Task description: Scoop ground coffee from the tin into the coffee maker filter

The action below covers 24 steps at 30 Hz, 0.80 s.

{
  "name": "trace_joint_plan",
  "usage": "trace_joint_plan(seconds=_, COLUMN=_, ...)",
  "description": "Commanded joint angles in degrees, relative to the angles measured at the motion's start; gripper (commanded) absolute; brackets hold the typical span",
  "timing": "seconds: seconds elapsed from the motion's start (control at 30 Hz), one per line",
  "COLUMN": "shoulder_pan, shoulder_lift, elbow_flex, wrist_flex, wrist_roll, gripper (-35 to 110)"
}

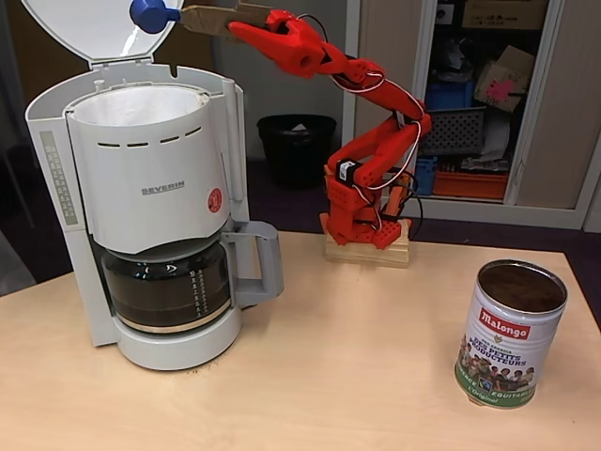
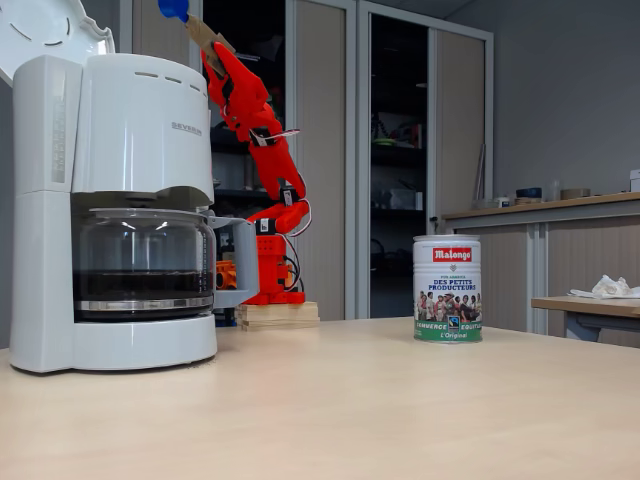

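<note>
Red fingers (image 1: 246, 26) of your gripper clamp a blue scoop (image 1: 155, 14) above the paper filter (image 1: 141, 105), near the raised lid (image 1: 84, 28). The tin (image 1: 512, 334) stands well apart on open table (image 1: 357, 376).

High front view and low tabletop view, both on coffee maker (image 1: 150, 197) and tin (image 2: 447, 290).

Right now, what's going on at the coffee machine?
The red arm is stretched up and over to the coffee maker, its hand holding a blue scoop by a brown handle, high above the open filter basket. The paper filter sits in the basket with the lid flipped up; whether any grounds are in it cannot be told. The tin stands open on the table, well to the right in both fixed views, with ground coffee filling it near the rim. The glass carafe sits in place below.
</note>
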Motion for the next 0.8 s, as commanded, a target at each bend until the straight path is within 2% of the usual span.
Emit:
trace_joint_plan(seconds=0.0, shoulder_pan=0.4, shoulder_lift=1.7, elbow_flex=1.4, wrist_flex=-1.4, wrist_roll=4.7, gripper=0)
trace_joint_plan(seconds=0.77, shoulder_pan=2.3, shoulder_lift=6.0, elbow_flex=11.6, wrist_flex=-14.6, wrist_roll=25.3, gripper=0)
